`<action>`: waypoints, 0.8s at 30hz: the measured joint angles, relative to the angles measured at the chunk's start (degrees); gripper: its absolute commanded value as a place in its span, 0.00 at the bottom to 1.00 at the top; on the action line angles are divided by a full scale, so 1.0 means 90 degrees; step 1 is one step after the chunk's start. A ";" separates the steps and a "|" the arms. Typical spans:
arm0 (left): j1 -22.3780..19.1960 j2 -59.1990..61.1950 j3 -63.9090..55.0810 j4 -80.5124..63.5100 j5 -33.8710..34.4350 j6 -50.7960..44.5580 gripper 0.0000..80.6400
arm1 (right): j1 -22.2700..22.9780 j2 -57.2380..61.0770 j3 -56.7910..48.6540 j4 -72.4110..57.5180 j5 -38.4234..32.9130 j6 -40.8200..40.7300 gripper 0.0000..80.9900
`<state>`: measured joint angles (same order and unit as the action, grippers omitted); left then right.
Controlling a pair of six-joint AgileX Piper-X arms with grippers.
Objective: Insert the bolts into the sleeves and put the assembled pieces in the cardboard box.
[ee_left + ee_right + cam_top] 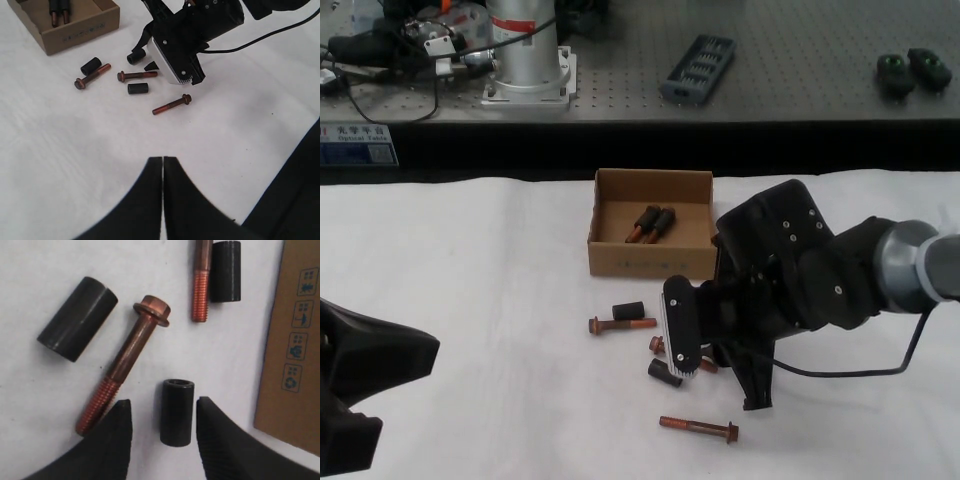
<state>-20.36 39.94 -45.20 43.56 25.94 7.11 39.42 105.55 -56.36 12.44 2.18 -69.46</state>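
Observation:
The cardboard box (605,250) holds two assembled pieces (652,222). In front of it lie loose copper bolts (620,325) (700,428) and black sleeves (630,310) (665,373). My right gripper (163,402) is open and points down at the cloth, with a short black sleeve (177,412) lying between its fingers (115,440), untouched. Beside that sleeve lie a bolt (125,375) and a larger sleeve (77,317). My left gripper (163,172) is shut and holds nothing, high over the cloth, well short of the parts (172,105). The left arm (360,390) sits at the near left corner.
White cloth (470,280) covers the bench. The box wall (295,340) stands close beside the right gripper. A cable (880,365) trails from the right arm. Behind the cloth a perforated metal table carries a metal post (525,50), a dark tray (698,65) and small black parts (915,70).

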 measured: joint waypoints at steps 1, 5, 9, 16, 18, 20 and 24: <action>0.0000 0.0000 0.0000 0.0000 0.0000 0.0000 0.01 | 0.0000 0.0005 0.0000 -0.0005 0.0000 0.0000 0.39; 0.0000 0.0000 0.0000 0.0000 0.0000 0.0000 0.01 | -0.0017 0.0023 -0.0007 -0.0021 0.0000 -0.0072 0.39; 0.0000 0.0000 0.0000 0.0000 0.0000 0.0000 0.01 | -0.0176 0.0023 -0.0016 -0.0107 0.0000 -0.0121 0.39; 0.0000 0.0000 0.0000 -0.0093 0.0000 0.0000 0.01 | -0.0436 0.0023 -0.0016 -0.0127 0.0000 -0.0287 0.39; 0.0000 0.0000 0.0000 -0.0314 0.0000 0.0000 0.01 | -0.0437 0.0023 -0.0016 -0.0127 0.0000 -0.0287 0.39; 0.0000 0.0000 0.0000 -0.0398 0.0000 0.0000 0.01 | -0.0437 0.0023 -0.0016 -0.0127 0.0000 -0.0287 0.39; 0.0000 0.0013 0.0000 -0.0567 0.0000 0.0000 0.01 | -0.0437 0.0023 -0.0016 -0.0127 -0.0151 -0.0287 0.34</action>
<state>-20.36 40.06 -45.20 38.46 25.94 7.11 35.49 105.76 -56.50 11.30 0.82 -72.04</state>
